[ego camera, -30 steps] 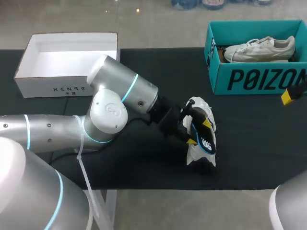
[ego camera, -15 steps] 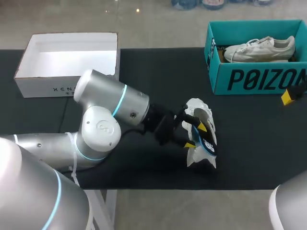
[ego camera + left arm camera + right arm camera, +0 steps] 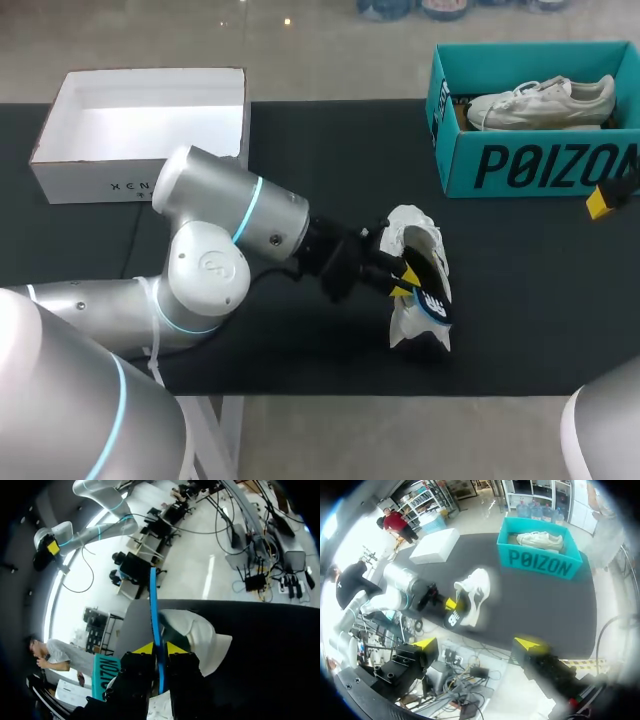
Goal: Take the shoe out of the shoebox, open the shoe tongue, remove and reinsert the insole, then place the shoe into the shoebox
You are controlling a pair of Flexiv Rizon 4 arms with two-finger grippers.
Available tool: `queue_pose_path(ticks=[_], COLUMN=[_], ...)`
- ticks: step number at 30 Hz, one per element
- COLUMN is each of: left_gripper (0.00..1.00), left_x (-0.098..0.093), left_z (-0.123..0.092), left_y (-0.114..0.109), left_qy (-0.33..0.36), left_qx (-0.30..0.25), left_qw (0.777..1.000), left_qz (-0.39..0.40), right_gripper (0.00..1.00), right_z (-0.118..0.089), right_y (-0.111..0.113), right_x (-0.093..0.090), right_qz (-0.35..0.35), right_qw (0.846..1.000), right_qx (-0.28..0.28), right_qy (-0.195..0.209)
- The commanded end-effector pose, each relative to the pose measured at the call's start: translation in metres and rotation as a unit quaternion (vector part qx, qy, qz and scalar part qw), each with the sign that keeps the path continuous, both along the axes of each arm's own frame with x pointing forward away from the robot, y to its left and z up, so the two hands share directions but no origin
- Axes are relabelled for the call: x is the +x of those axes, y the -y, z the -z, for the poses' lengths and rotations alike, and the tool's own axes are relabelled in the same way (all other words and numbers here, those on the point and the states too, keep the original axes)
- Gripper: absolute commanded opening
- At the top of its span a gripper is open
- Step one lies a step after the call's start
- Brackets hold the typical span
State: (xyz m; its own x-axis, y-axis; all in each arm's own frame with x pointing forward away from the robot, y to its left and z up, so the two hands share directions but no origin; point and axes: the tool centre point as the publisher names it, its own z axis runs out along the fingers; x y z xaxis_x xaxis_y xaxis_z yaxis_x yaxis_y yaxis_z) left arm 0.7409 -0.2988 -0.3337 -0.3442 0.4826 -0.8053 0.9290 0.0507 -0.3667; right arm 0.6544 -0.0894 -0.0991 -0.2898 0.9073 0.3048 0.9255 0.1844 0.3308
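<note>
Now left arm (image 3: 230,230) has drawn back leftward, left fingers (image 3: 145,649) clamped on insole (image 3: 433,301), partly out of shoe (image 3: 415,228): removal likely underway; right fingers (image 3: 425,643) spread.

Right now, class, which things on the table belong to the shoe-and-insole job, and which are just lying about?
Job: white shoe, insole pinched in the left end effector, teal shoebox.
Lying about: white box, second shoe inside the shoebox.
</note>
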Motion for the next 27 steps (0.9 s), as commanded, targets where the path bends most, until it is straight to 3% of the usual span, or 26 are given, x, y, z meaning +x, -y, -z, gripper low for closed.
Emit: queue_pose_path(ticks=[1, 4, 13, 14, 15, 17, 22, 25, 27], left_gripper=[0.07, 0.0, 0.0, 0.07, 0.23, 0.43, 0.65, 0.6, 0.48], left_x=[0.007, 0.01, 0.019, 0.019, 0.019, 0.019, 0.019, 0.019, 0.019], left_z=[0.001, 0.0, 0.001, 0.0, 0.0, 0.0, 0.0, 0.002, 0.004], left_y=[0.003, 0.003, 0.002, 0.003, 0.004, 0.006, 0.008, 0.009, 0.01], left_qy=[-0.001, 0.003, 0.009, 0.01, 0.01, 0.011, 0.009, 0.007, 0.003], left_qx=[0.011, 0.015, 0.029, 0.028, 0.028, 0.028, 0.029, 0.031, 0.031], left_qw=[1.0, 1.0, 0.999, 0.999, 0.999, 0.999, 0.999, 0.999, 0.999], left_qz=[0.007, 0.009, 0.012, 0.013, 0.013, 0.013, 0.014, 0.014, 0.015], right_gripper=[1.0, 1.0, 1.0, 1.0, 1.0, 1.0, 1.0, 1.0, 1.0], right_z=[-0.001, -0.001, -0.001, -0.001, -0.001, -0.001, -0.001, -0.001, -0.001], right_y=[-0.001, -0.001, -0.001, -0.001, -0.001, -0.001, -0.001, -0.001, -0.001], right_x=[0.003, 0.003, 0.003, 0.003, 0.003, 0.003, 0.003, 0.003, 0.003], right_qz=[0.0, 0.0, 0.0, 0.0, 0.0, 0.0, 0.0, 0.0, 0.0], right_qw=[1.0, 1.0, 1.0, 1.0, 1.0, 1.0, 1.0, 1.0, 1.0], right_qx=[-0.001, -0.001, -0.001, -0.001, -0.001, -0.001, -0.001, -0.001, -0.001], right_qy=[-0.003, -0.003, -0.003, -0.003, -0.003, -0.003, -0.003, -0.003, -0.003])
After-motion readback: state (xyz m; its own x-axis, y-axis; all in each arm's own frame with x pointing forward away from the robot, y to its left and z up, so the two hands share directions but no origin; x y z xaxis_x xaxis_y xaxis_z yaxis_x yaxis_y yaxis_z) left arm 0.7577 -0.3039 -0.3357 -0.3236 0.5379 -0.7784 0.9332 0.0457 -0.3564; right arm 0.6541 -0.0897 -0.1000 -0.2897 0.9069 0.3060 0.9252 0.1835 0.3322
